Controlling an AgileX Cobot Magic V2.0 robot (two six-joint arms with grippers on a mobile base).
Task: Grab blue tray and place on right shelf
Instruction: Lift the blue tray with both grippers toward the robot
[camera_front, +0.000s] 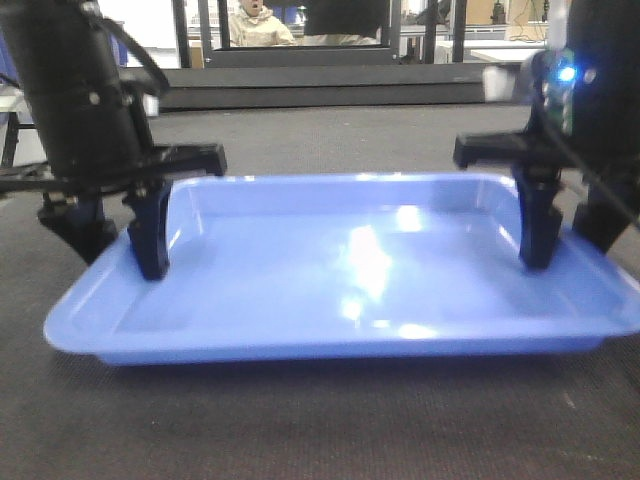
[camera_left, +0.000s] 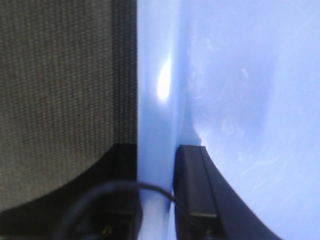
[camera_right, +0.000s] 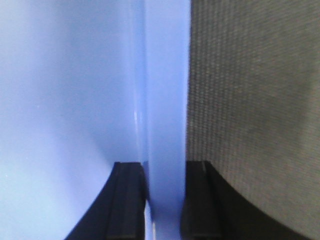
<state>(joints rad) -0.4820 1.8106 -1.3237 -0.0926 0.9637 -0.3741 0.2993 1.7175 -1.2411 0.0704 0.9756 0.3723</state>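
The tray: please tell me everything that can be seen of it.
The tray is a wide, shallow rectangle of glossy light-blue plastic, with rounded corners, low sloped walls and a flared rim. It is empty and is held just above the dark mat. The left gripper clamps its left wall and the right gripper its right wall, one finger inside, one outside.

No word, label, brand mark or number can be read in any of the three views. The blue tray (camera_front: 340, 270) shows only plain glossy plastic with spots of glare. In the two wrist views its rim is just as bare. The far end of the front view is blurred, so any lettering there may be too soft to make out.
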